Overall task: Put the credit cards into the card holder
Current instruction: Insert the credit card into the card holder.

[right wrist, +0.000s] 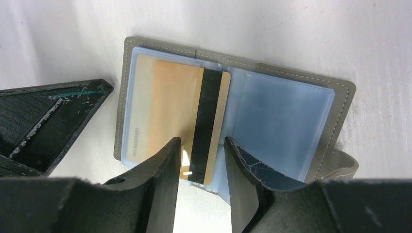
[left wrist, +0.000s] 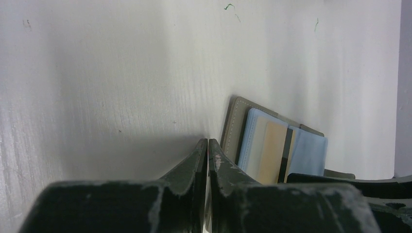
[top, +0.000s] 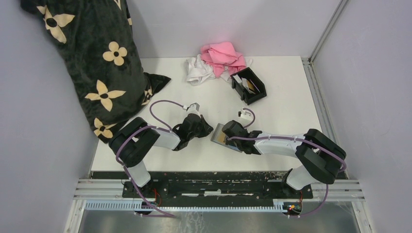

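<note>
A grey folding wallet lies open on the white table, also seen from above and in the left wrist view. A tan credit card with a black stripe sticks partly out of its left blue pocket. My right gripper is open just above the card's near edge, fingers either side of the stripe. My left gripper is shut, tips on the table beside the wallet's left edge. A black open bin stands at the back right with a tan card in it.
A pink cloth and a white cloth lie at the back of the table, close to the black bin. A black flowered fabric fills the left side. Enclosure walls stand on three sides.
</note>
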